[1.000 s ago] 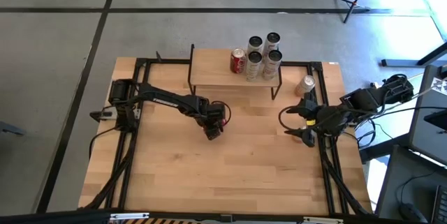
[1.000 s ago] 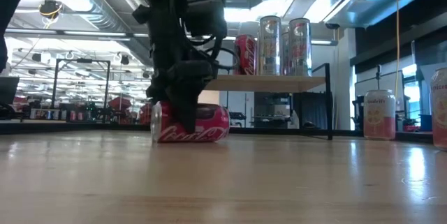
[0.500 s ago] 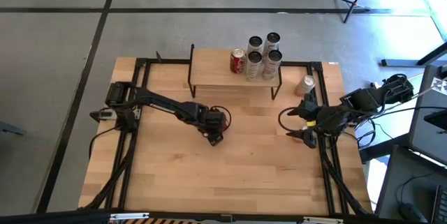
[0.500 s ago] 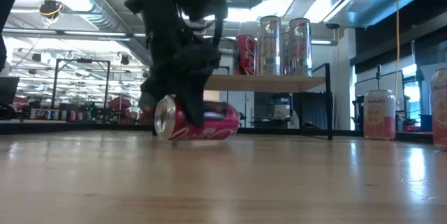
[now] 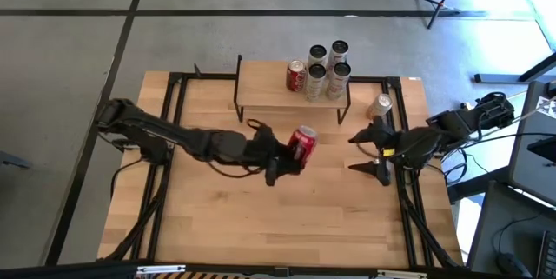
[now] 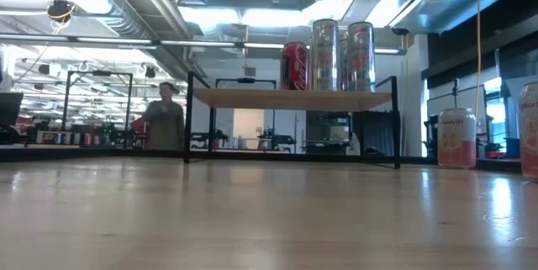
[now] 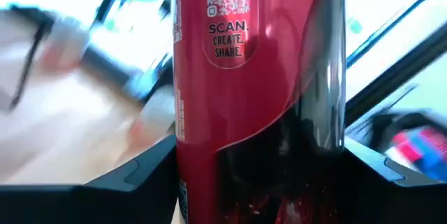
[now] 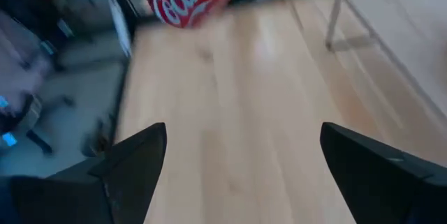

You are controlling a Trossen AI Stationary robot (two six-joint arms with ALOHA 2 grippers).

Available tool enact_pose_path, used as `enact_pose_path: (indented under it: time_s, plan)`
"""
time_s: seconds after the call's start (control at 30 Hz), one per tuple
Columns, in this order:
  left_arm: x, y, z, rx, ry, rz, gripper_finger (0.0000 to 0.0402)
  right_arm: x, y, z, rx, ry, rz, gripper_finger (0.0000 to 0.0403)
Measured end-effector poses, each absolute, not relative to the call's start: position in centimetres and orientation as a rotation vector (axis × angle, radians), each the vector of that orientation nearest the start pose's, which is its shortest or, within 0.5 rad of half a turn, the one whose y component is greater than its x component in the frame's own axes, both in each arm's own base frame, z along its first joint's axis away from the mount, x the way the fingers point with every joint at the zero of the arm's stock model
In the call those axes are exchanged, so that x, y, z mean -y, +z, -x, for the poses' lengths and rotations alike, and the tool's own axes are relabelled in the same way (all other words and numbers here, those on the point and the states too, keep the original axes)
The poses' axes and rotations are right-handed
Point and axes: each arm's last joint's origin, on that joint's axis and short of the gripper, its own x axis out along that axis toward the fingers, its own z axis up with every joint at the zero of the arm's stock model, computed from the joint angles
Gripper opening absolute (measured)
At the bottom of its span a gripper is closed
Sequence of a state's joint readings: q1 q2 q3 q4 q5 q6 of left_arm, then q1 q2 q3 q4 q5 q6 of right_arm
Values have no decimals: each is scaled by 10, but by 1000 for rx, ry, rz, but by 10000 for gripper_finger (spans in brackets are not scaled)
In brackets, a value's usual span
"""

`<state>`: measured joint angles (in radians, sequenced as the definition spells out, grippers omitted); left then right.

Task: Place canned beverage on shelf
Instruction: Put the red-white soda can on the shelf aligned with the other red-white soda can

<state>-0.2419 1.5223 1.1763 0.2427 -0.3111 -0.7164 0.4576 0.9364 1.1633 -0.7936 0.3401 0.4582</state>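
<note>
**Can lifted, not yet shelved**

While pinched in the left hand (image 5: 287, 159), the red can (image 5: 301, 142) hangs above the surface (image 5: 217, 227), short of the shelf (image 5: 261, 83) already bearing five cans (image 5: 321, 70). Placement remains. Right hand (image 5: 372, 153) waits spread at the right edge.

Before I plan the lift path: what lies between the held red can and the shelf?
In the high view, only bare tabletop lies between the red can, held in the left gripper, and the shelf.
</note>
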Motion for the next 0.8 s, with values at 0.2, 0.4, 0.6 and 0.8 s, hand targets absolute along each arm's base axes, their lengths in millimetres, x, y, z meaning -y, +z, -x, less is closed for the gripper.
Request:
enact_pose_path:
  time_s: [0.2, 0.4, 0.6, 0.8]
  plan:
    - [84, 351, -341, 93, 3, 614, 269, -80, 402, -186, -233, 55, -290, 365]
    - [84, 351, -342, 78, -55, 545, 269, -102, 402, -231, -66, 79, -257, 365]
    - [89, 357, -338, 85, -193, 531, 269, -113, 397, -264, 63, 108, -303, 365]
    - [94, 357, -339, 78, -326, 519, 269, -115, 391, -275, 80, 52, -289, 365]
